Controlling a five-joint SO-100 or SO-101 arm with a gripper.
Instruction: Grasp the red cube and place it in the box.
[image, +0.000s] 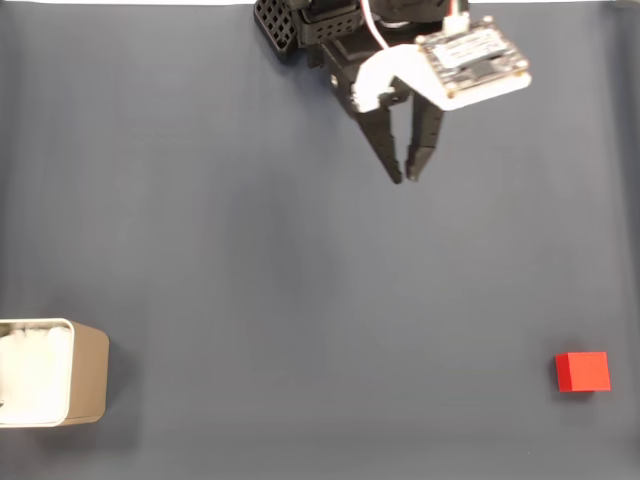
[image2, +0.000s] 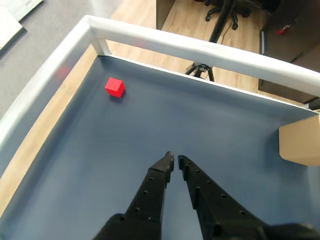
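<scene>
The red cube (image: 582, 371) lies on the dark blue-grey mat near the lower right in the fixed view; in the wrist view the red cube (image2: 114, 87) sits far off to the upper left. The box (image: 52, 372), beige with a white lining, stands at the lower left edge in the fixed view, and a tan wall of the box (image2: 301, 141) shows at the right edge of the wrist view. My gripper (image: 406, 176) hangs at the top centre, black fingers nearly touching, holding nothing. In the wrist view the gripper (image2: 175, 159) points at bare mat.
A white rail (image2: 200, 49) borders the mat's far and left sides in the wrist view, with wooden floor and chair legs beyond. The arm's base (image: 300, 25) stands at the top of the fixed view.
</scene>
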